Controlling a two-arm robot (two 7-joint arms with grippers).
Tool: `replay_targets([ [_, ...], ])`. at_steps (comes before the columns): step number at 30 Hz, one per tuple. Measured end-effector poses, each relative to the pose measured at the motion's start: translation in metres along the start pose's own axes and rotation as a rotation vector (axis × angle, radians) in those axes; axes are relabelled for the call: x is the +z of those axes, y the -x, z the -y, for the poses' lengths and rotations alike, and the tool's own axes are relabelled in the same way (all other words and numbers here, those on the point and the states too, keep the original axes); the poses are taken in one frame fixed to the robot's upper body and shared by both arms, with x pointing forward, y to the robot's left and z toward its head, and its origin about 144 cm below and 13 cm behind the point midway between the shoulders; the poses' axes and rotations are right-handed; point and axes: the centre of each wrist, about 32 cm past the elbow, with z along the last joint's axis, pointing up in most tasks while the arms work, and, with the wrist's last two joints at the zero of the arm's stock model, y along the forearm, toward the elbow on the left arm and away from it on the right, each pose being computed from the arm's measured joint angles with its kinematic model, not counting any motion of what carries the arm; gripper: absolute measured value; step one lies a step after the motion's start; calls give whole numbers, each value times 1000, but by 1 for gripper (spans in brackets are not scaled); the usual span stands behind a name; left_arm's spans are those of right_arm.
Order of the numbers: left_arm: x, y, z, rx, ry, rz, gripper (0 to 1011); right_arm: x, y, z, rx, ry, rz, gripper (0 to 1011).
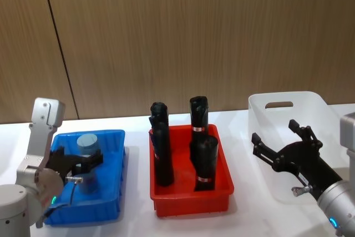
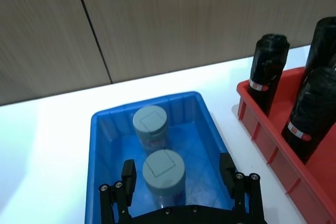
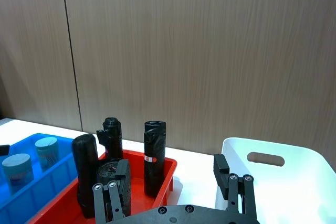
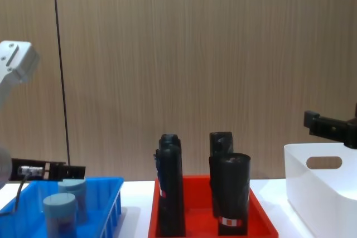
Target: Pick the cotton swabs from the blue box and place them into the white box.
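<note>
Where the blue box [image 1: 113, 137] sits at left, two cotton swabs [image 2: 164, 170] are stood in it: clear jars with pale blue lids. Four black rolls [image 1: 204, 159] are held in the middle red tray [image 1: 222, 192]. The nearer jar is straddled by the wide-spread left gripper [image 1: 83, 162]; the right gripper [image 1: 274, 131] is splayed by the white box [image 1: 310, 97] at right.

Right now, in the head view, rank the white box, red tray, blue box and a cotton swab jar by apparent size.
1. White box, though cropped by the frame edge.
2-3. Red tray and blue box look alike; unranked.
4. Cotton swab jar.
</note>
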Motion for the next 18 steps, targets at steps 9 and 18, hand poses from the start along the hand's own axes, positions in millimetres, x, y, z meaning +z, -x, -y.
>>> replay_targets([
  [9, -1, 0, 0, 26, -73, -24, 1004, 0, 0, 0, 0, 0, 0, 1002],
  [18, -4, -6, 3, 48, -121, -40, 1004, 0, 0, 0, 0, 0, 0, 1001],
])
